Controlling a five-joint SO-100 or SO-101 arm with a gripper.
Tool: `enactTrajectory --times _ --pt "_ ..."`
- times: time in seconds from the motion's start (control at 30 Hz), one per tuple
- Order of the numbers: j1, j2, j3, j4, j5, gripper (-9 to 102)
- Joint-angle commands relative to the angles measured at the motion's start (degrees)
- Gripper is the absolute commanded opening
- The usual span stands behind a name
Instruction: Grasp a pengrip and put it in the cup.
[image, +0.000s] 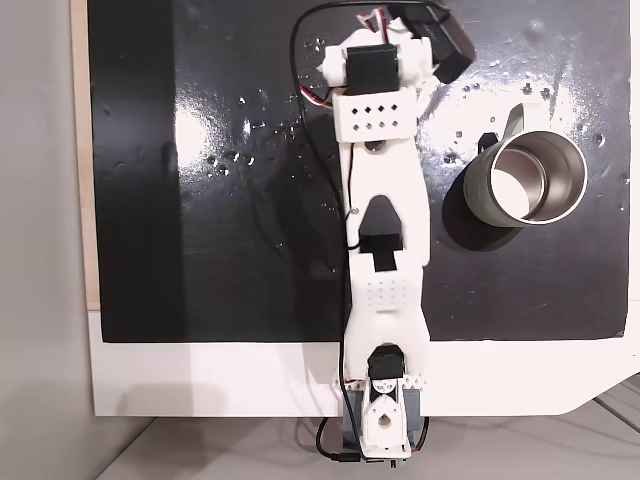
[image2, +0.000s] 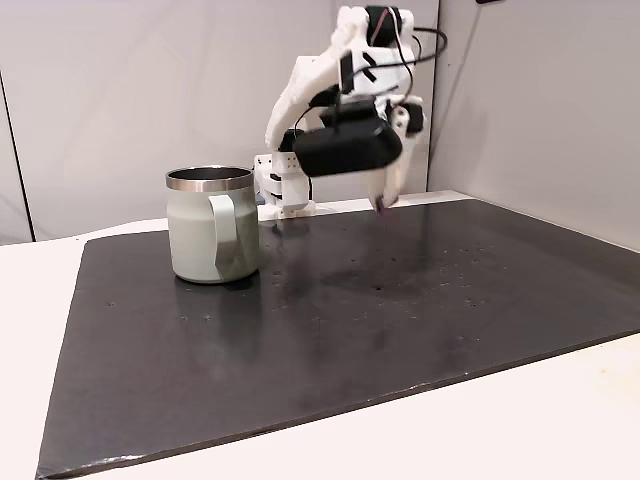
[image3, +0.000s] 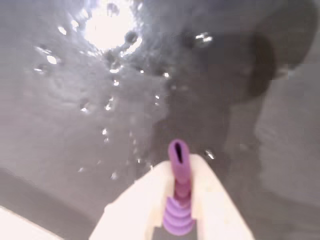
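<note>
The fingers (image3: 152, 200) are closed on the pengrip (image3: 179, 192), which I see clearly in the wrist view: the small purple ribbed piece sits between the two white tips, and its end sticks out a little past them. In a fixed view from the side, the gripper (image2: 386, 203) hangs in the air above the black mat (image2: 400, 320), and only a small dark-purple spot is seen at its tip. Nothing under it touches the mat.

So the first part of the task, the grasp, looks done, and the pengrip is lifted off the surface. What is left is to carry it to the cup (image2: 212, 224) and let it go inside.

The cup stands upright on the mat, apart from the gripper. In a fixed view from above, the cup (image: 530, 178) is near the right edge of the mat, with its handle towards the far edge, and the arm (image: 385, 230) reaches up the middle of the mat. The inside of the cup looks empty there, as far as I can see. The mat lies on a white worktop (image: 250, 375).
</note>
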Motion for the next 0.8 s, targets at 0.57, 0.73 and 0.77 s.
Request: enactTrajectory --times 0.57,0.73,0.77 --pt "33.7 34.3 12.9 1.2 -19.6 0" --pt "35.9 32.4 13.4 1.1 -21.5 0" --pt "35.9 31.9 13.4 1.1 -21.5 0"
